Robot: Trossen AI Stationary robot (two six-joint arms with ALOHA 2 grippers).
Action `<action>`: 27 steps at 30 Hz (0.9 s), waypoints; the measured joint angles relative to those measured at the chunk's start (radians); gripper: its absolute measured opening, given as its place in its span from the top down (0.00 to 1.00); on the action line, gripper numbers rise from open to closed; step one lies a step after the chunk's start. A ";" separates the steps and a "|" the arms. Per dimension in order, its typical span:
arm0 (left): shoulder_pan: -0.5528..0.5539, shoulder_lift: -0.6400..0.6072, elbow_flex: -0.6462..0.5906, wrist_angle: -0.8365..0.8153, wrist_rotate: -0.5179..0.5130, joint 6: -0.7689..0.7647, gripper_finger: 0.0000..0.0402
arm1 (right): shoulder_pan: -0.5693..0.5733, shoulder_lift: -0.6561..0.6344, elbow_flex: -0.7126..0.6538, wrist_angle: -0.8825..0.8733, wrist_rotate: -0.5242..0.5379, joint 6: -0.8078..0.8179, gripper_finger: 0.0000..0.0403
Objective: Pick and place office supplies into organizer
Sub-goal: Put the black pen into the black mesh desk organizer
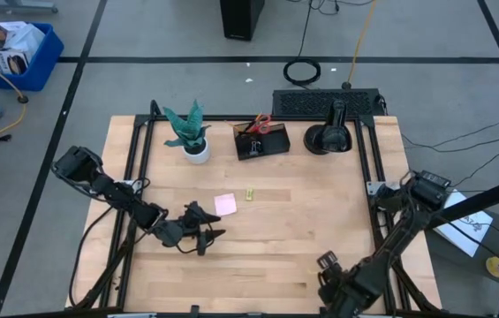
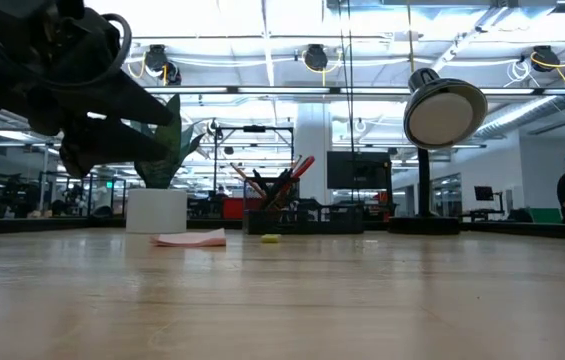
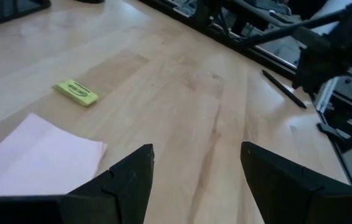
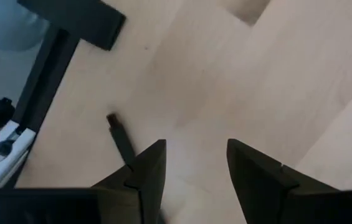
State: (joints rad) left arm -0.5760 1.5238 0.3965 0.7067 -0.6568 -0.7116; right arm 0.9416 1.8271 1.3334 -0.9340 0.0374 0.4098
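The left gripper [image 1: 209, 237] is held above the wooden table [image 1: 320, 221], toward its left side and nearer the front edge than the back. Its two fingers [image 3: 132, 180] are spread apart and nothing is pinched between them. Just beyond those fingers, toward the back edge, the pink sticky-note pad [image 1: 225, 204] is seen lying flat on the bare wood. A small yellow piece [image 1: 249, 193] is laid beside the pad, a little nearer the back edge and not touching it.

The organizer [image 1: 261, 141] is placed near the middle of the back edge. Red-handled scissors [image 1: 261, 124] and dark pens are stood upright in it, and in the low view they are seen fanning out above its rim. To its left, a teal plant in a white pot [image 1: 195, 141] is set; to its right, a black desk lamp [image 1: 330, 134] is stood by the back right corner.

The right gripper [image 1: 328, 265] is kept low at the front right corner of the table. Its fingers [image 4: 147, 171] are parted and nothing is held. A thin black pen [image 4: 121, 138] is seen lying on the wood just beside one fingertip.
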 joint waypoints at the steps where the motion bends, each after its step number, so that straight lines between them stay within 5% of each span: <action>1: 0.003 0.000 0.000 0.000 -0.005 0.000 0.39 | 0.007 0.000 0.000 0.010 -0.010 0.036 0.60; 7: 0.015 0.000 0.000 0.000 -0.008 0.002 0.39 | 0.053 0.000 0.000 0.027 -0.096 0.180 0.60; 27: -0.008 0.000 0.000 -0.001 -0.008 -0.025 0.39 | 0.126 -0.001 -0.177 0.115 -0.117 0.198 0.60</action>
State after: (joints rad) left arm -0.5842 1.5238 0.3965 0.7059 -0.6647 -0.7368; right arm 1.0672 1.8257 1.1562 -0.8186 -0.0799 0.6073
